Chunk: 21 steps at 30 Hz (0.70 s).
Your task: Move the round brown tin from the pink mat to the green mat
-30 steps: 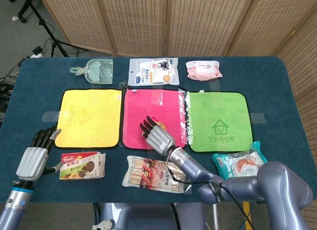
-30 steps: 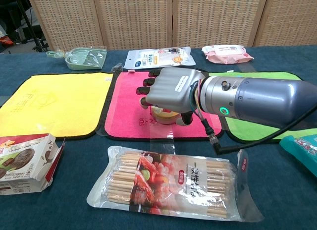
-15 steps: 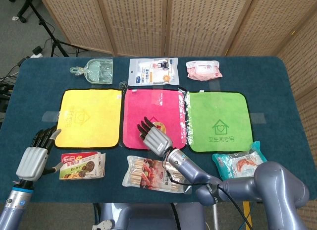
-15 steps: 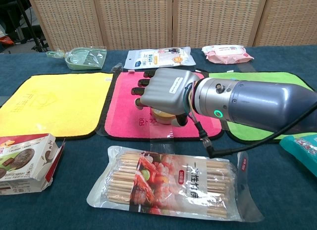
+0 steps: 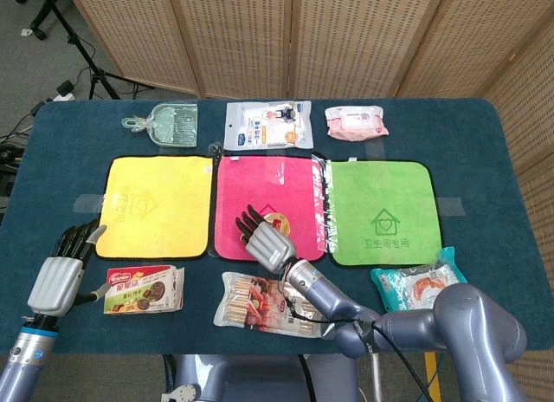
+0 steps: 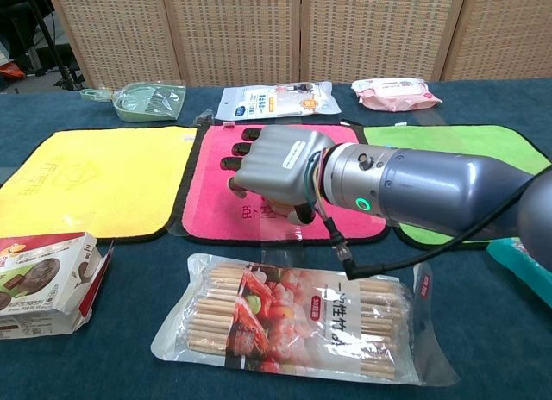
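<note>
Reaching over the pink mat [image 5: 264, 203], the right robot hand [image 5: 264, 238] sits low above the tin [image 5: 278, 222]. The tin is on the pink mat, near its front edge, and only a bit of its top shows past the fingers. In the chest view the right robot hand [image 6: 274, 169] covers the tin almost fully, so I cannot tell if the fingers are touching it. The fingers look a little bent and apart, not wrapped around anything I can see. I think the hand is placed over the tin like this so it can close down on it from above.

The green mat [image 5: 381, 211] lies just to the right of the pink mat, with nothing on it, so the tin would have a free spot to land.

The left robot hand [image 5: 66, 268] waits at the near left edge of the surface [image 5: 485, 159], fingers spread and holding nothing. It is beside the snack box [image 5: 143, 289], well out of the way.

A bag of sticks [image 6: 302, 318] lies right in front of the pink mat, under the right arm.
</note>
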{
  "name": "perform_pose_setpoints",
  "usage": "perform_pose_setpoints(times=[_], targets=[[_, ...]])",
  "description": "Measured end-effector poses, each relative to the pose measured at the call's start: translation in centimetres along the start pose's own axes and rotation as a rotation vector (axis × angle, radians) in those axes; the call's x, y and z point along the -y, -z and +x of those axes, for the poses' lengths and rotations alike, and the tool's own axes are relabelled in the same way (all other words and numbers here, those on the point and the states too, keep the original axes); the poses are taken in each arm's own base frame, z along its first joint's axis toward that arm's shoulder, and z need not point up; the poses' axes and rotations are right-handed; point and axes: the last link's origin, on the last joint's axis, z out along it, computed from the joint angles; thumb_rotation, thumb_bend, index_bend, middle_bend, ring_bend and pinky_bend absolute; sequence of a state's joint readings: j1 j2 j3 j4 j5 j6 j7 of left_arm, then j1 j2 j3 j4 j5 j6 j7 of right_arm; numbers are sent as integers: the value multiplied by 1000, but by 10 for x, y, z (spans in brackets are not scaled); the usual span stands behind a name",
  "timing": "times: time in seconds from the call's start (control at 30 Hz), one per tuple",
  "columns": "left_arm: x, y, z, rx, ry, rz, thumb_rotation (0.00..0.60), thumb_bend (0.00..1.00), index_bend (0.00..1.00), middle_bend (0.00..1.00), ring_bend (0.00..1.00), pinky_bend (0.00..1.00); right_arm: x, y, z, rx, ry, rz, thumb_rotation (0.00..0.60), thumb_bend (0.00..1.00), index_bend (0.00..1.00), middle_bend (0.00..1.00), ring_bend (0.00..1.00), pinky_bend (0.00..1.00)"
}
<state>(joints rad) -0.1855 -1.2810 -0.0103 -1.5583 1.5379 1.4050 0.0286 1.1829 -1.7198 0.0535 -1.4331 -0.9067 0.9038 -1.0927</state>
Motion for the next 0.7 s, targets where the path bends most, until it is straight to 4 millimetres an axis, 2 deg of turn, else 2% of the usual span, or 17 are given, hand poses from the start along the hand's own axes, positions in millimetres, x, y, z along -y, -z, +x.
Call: perform_pose_setpoints(times=[0.3, 0.7], targets=[[0, 0, -1, 5, -1, -1, 600, 162, 19, 0, 0, 0, 4, -10, 2, -5, -10, -1, 600, 363, 238, 56, 0, 23], [-1, 0, -3, 11, -2, -6, 600, 163, 19, 0, 0, 0, -3, -18, -1, 3, -10, -34, 600, 363, 238, 56, 0, 23]])
